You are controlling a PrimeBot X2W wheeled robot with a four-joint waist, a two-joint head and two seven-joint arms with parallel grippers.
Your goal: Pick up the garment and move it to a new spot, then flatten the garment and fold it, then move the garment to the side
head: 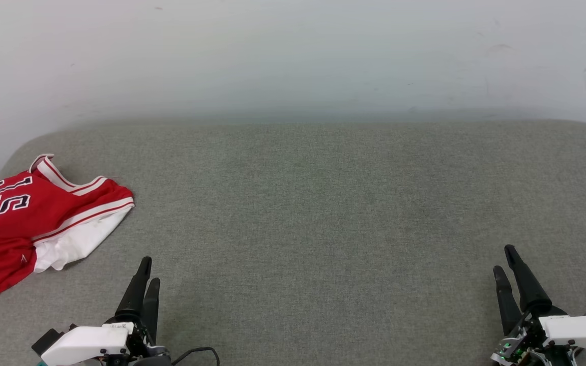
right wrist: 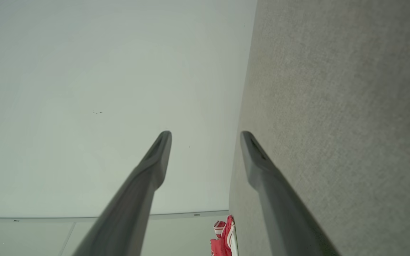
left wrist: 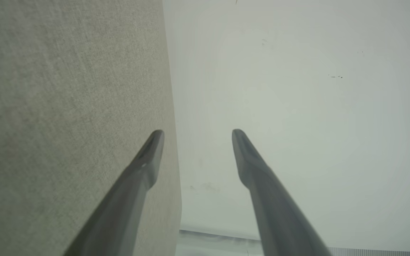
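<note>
Jaws of both grippers parted, holding nothing. Left to right: the garment [head: 28,223], bunched with its print facing up, at the left edge of the grey cushion [head: 323,229]; left gripper [head: 150,269] near it, not touching; right gripper [head: 503,257] well apart, lower right.

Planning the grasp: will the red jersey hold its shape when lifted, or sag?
Likely floppy: the garment lies crumpled with soft folds, so it should drape from a pinch. Pushed, it would probably bunch on the woven grey surface.

Red garment [head: 23,223] with black white-outlined lettering, striped trim, white section, lying crumpled, part folded, at far left edge of grey surface
</note>
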